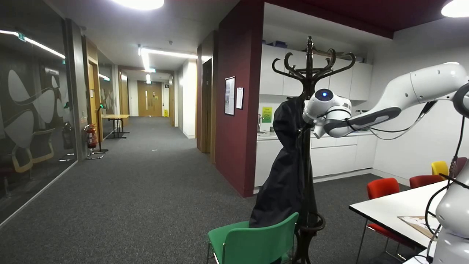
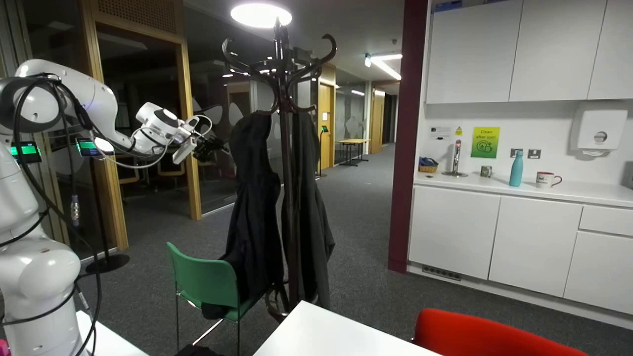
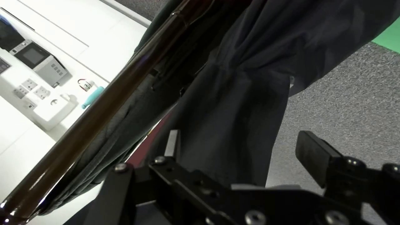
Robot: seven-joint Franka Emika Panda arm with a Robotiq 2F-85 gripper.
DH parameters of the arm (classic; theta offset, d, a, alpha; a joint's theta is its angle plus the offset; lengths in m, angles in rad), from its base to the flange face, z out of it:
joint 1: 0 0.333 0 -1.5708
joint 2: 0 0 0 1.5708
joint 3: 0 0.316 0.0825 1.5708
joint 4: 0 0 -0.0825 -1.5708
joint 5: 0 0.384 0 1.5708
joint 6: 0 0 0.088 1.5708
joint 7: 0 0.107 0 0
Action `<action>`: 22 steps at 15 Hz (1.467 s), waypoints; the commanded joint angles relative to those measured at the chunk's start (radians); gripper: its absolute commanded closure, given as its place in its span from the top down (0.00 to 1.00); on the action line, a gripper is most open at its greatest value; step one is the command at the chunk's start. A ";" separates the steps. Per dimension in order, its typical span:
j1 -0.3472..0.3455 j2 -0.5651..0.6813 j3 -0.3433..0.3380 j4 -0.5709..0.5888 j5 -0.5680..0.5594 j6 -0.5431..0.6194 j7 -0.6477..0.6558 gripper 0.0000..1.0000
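A black jacket [image 1: 282,176] hangs from a dark brown wooden coat stand [image 1: 309,73], its lower part resting on a green chair. The jacket [image 2: 253,198] and stand [image 2: 288,198] also show in an exterior view. My gripper [image 2: 221,147] is open beside the jacket's upper part. In the wrist view the fingers of my gripper [image 3: 242,148] are spread wide, with dark jacket cloth [image 3: 225,125] behind the gap and near the left finger. Nothing is held. Whether a finger touches the cloth I cannot tell. The stand's pole [image 3: 103,109] runs diagonally at the left.
A green chair [image 1: 262,242] stands under the jacket. A second dark coat [image 2: 312,212] hangs on the stand's far side. A white table [image 2: 326,331] and a red chair [image 2: 484,336] stand nearby. A kitchen counter [image 2: 494,189] holds a teal bottle [image 2: 516,170] and a mug [image 2: 545,180].
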 commanded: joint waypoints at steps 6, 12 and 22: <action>-0.011 0.028 0.014 0.046 -0.239 -0.090 0.400 1.00; 0.039 0.133 0.011 0.134 -0.525 -0.255 0.791 1.00; 0.133 0.281 0.008 0.297 -0.642 -0.378 0.977 1.00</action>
